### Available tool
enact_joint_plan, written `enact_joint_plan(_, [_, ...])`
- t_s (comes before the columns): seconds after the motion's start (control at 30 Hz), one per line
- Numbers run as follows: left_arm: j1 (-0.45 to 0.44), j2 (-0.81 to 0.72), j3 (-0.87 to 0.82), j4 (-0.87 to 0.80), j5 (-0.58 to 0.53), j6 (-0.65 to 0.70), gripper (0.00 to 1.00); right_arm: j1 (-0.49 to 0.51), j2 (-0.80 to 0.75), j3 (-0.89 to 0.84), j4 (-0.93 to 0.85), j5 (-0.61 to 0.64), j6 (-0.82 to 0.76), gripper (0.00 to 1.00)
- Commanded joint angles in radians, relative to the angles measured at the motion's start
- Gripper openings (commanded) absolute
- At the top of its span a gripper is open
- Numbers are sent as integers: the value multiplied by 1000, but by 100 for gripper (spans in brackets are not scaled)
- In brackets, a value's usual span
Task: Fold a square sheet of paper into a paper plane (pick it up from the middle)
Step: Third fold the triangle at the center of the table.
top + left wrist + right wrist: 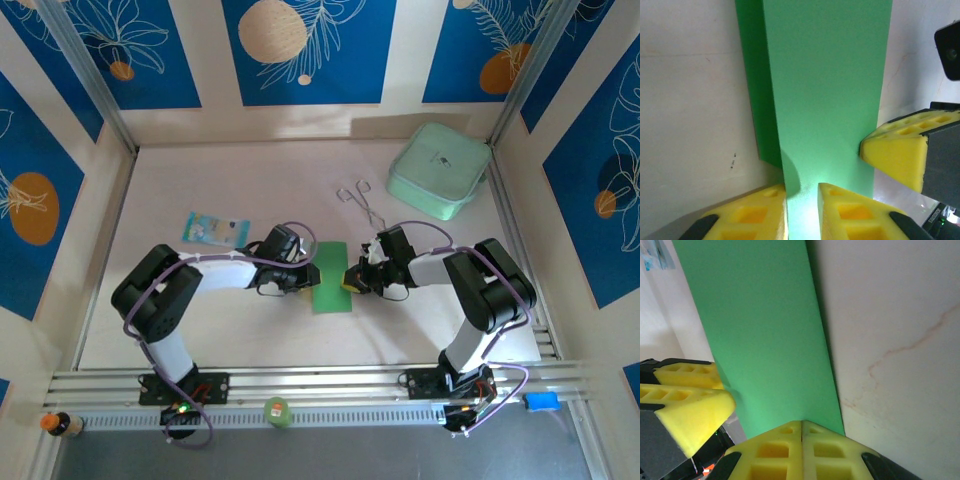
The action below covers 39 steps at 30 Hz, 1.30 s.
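Observation:
The square sheet of paper [330, 277] is bright green and lies folded into a narrow upright rectangle mid-table. My left gripper [305, 275] is at its left edge and my right gripper [355, 278] at its right edge. In the left wrist view the left gripper [802, 189] stands narrowly open, and the paper [830, 90] runs into the gap with its top layer lifted over a darker layer. The right gripper [802, 422] is shut, with its tips on the paper [760, 330] near its edge. I cannot tell whether any paper is pinched there.
A pale mint box [440, 170] stands at the back right, with metal tongs [360, 203] in front of it. A light-blue packet [214, 229] lies to the left. A small green roll [277, 411] sits on the near rail.

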Motion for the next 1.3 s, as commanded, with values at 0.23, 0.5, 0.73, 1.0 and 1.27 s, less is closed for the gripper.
enact_joint_plan(0.23, [-4,-64,-1,-26,-43,1,7,0,-79,-73,11,6,-16,12])
enact_joint_plan(0.5, [-3,-83,-6,-41,-19,-24,3,35,-330,-90,-70,112,-110,35])
enact_joint_plan(0.73, [-1,-85,-3,-38,8,-64,3,193,-530,-135,-66,384,-276,46])
enact_joint_plan(1.0, [1,-92,-4,-38,19,-75,3,488,-623,-266,147,713,-672,55])
enact_joint_plan(1.27, [3,-88,-3,-30,28,-82,3,674,-505,-250,212,870,-939,54])
